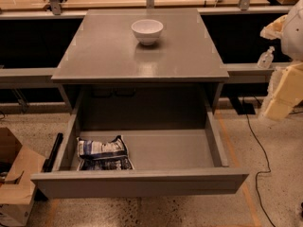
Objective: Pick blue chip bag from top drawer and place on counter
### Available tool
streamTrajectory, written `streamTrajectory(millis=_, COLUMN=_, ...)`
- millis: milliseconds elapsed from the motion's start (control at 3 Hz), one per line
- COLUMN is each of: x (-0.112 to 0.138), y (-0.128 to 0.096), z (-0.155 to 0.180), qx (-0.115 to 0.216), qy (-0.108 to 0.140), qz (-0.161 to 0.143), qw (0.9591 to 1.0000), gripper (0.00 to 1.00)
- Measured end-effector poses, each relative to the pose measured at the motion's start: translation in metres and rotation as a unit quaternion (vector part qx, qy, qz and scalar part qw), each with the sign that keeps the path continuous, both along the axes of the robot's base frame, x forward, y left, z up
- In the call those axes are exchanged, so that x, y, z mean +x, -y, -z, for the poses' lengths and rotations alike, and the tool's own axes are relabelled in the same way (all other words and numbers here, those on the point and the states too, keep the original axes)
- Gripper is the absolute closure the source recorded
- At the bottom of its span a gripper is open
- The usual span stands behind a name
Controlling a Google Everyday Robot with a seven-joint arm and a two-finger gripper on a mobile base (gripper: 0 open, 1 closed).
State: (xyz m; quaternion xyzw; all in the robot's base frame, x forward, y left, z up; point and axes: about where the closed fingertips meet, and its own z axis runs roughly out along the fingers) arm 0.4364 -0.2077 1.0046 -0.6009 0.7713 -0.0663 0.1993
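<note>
- Smooth white rounded plastic shell [294, 28] at the far right edge, matte, with soft shading along its curve.
- Small pale cream ragged-edged piece [271, 30] just left of that shell.
- Cream-yellow blocky segments [284, 94] lower at the right edge, flat-faced with hard angled corners and darker seams between them.
- The jaws seem to lie among these cream parts at the right edge; their outline cannot be made out.
</note>
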Motion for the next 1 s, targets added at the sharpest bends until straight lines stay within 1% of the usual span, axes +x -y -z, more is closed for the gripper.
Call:
streamTrajectory(millis=333, x=0.0, y=-0.002, z=0.0, qx=0.005, qy=0.005, qz=0.0, qw=1.0, gripper=0.0)
streamTrajectory(millis=667, x=0.008, y=-0.022, z=0.023, qx=0.021, qy=0.005, qz=-0.012, qw=0.9997, gripper=0.0)
streamTrajectory(millis=1000, x=0.025, y=-0.041, z=0.06, qx=0.06, qy=0.013, qz=0.001, qw=0.9981, gripper=0.0)
